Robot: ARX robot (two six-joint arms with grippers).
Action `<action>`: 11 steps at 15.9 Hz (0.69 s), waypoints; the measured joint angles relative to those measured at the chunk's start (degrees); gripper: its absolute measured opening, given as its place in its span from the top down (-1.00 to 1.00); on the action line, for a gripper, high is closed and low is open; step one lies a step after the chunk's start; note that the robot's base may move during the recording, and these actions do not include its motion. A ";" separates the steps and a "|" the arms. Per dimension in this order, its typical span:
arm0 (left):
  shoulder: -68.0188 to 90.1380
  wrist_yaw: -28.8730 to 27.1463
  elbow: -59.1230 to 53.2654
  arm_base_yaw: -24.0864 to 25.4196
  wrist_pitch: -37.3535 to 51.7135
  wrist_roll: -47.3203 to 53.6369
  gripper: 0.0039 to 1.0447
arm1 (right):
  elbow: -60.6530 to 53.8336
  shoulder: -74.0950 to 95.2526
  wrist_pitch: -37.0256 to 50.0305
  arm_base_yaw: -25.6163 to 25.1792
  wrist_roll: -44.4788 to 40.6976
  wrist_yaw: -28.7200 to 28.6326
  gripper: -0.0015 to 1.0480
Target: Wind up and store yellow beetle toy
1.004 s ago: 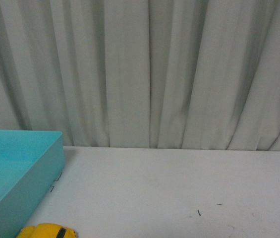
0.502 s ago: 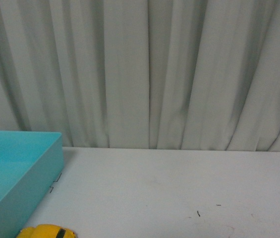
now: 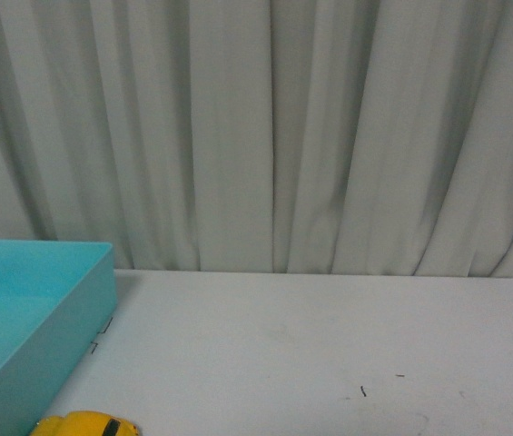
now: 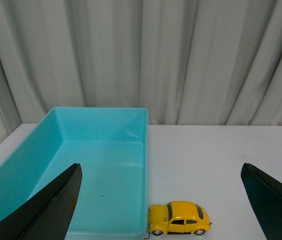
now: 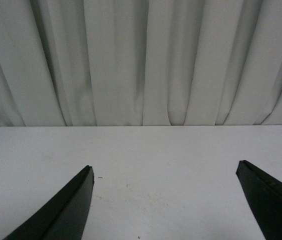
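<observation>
A big pale grey cloth curtain (image 3: 274,136) hangs in folds all along the back. The flat white surface (image 3: 329,345) meets it there at its far edge. On the robot's left sits a long blue-green plastic box (image 3: 56,354) with tall walls and an open top. Its long side runs from the near part of the surface back toward the curtain. To the right of the box the white surface spreads out wide, with only a few tiny dark marks on it, so the open room lies on that side. The left tool (image 4: 159,167) hangs above the surface with its two dark fingers (image 4: 56,205) spread wide apart and nothing between them. The right tool (image 5: 164,165) is also spread wide with nothing in it, over plain white surface, facing the curtain. The small bright yellow beetle toy car (image 4: 179,218) stands on its wheels on the surface, just outside the box at its near right corner. In the front view only its yellow roof (image 3: 83,425) peeks in at the near edge. The toy's long side lies crosswise to the long wall of the box. One end points at the box and is right next to it, and I cannot tell if they touch. The other end points out to the open surface. I cannot tell which end is the nose. In the left wrist view the toy shows in the gap between the two fingers, lower down and apart from both.
</observation>
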 joint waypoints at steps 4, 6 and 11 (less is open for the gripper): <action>23.76 -1.20 13.88 -2.25 -13.40 -14.58 -0.88 | 0.00 0.00 0.00 0.00 0.00 -0.02 -0.86; 40.15 -3.15 23.65 -6.32 -0.98 -14.93 -0.88 | 0.00 0.02 0.00 0.00 0.00 -0.11 -0.87; 75.91 -0.46 43.50 -10.60 6.95 0.57 -0.88 | 0.00 0.00 0.00 0.00 0.00 0.00 -0.87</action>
